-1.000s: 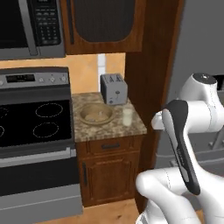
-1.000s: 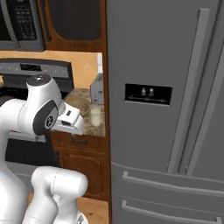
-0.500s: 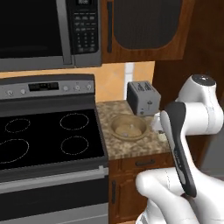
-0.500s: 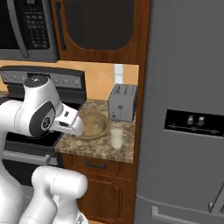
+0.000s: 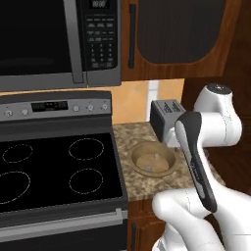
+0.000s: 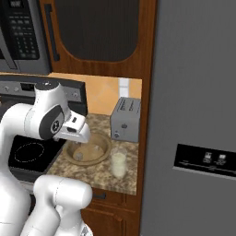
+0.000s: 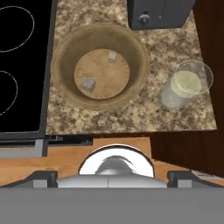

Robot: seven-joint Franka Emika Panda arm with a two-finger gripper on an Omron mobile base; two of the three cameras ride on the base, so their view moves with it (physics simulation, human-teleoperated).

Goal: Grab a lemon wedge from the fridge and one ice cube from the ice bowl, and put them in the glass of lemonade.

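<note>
Black glass stovetop (image 7: 22,65) lies at 9 o'clock of the speckled worktop (image 7: 131,114). At centre, the ice bowl (image 7: 101,65) holds two pale ice cubes, one ice cube (image 7: 89,83) at 7 o'clock inside. The glass of lemonade (image 7: 186,84) stands at 3 o'clock, the toaster (image 7: 159,13) at 1 o'clock. Fingers of the hand (image 6: 77,136) are hard to see, probably spread wide, empty.

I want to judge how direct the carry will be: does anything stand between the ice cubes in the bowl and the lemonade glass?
Nothing visible does. Two ice cubes lie in the ice bowl; the glass of lemonade stands beside it with only bare counter between. The toaster sits behind both.
</note>
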